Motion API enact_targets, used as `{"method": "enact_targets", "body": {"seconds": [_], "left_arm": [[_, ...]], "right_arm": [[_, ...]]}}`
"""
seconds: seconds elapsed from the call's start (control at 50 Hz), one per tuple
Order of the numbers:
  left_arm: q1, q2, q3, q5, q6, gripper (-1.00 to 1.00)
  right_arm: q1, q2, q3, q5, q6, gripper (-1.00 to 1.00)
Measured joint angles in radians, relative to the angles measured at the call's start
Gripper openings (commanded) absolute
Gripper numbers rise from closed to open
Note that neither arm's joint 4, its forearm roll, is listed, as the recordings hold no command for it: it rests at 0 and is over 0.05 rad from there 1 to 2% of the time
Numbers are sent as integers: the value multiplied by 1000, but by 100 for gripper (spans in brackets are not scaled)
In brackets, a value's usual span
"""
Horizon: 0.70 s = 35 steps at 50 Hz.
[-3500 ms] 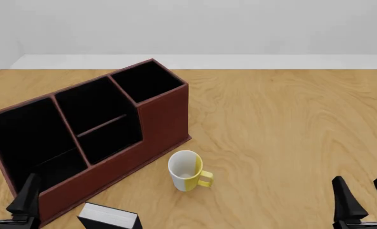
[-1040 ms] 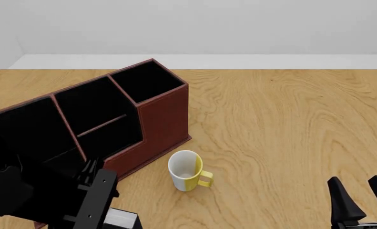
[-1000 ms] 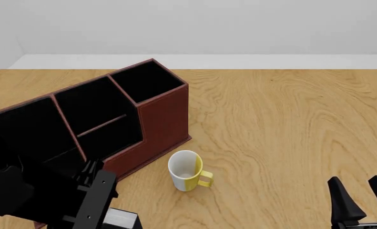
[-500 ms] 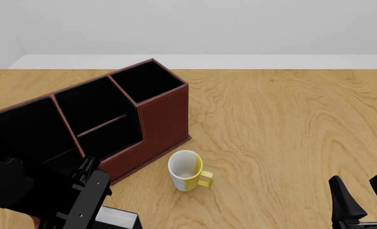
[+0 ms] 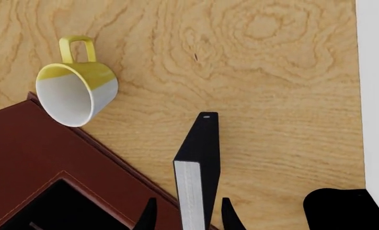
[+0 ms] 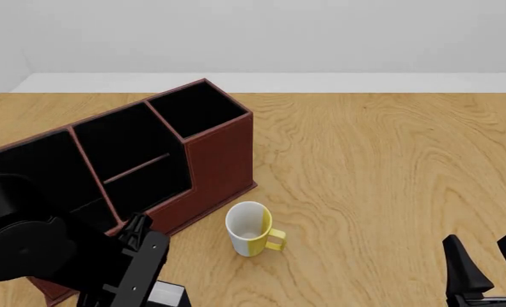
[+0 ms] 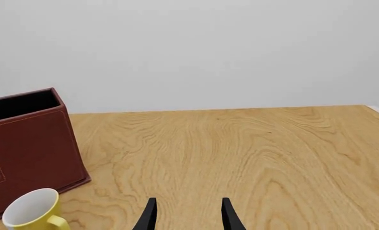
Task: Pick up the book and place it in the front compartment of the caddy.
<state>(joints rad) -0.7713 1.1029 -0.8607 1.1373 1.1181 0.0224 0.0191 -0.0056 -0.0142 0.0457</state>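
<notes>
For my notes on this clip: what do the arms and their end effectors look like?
Both are plain black with no visible markings or cables. The left arm shows rounded, drum-like joint housings and a boxy wrist block. Each end effector, left and right, has two slim, tapered, pointed fingers.

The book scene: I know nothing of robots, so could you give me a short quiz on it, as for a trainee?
1. True or false: the book lies inside the caddy.
2. Which arm's jaws straddle the book? A: the left arm's jaws. B: the right arm's jaws. C: neither.
3. Fill in: the white-and-yellow thing standing beside the caddy is a ____.
Key: 1 false, it is on the table; 2 A; 3 mug.
</notes>
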Motion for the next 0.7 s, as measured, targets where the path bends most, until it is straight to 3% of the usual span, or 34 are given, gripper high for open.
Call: {"method": "enact_targets", "body": {"seconds": [0.58,0.6,0.7], "left_arm": [[-46,95,87,-130,-81,100],[-46,96,88,-130,-84,-100],[-38,93,90,-133,-84,-100]], "right_arm": [[-6,26,4,-20,1,100],[-6,27,4,-21,1,100],[-6,32,5,-25,1,100]]}}
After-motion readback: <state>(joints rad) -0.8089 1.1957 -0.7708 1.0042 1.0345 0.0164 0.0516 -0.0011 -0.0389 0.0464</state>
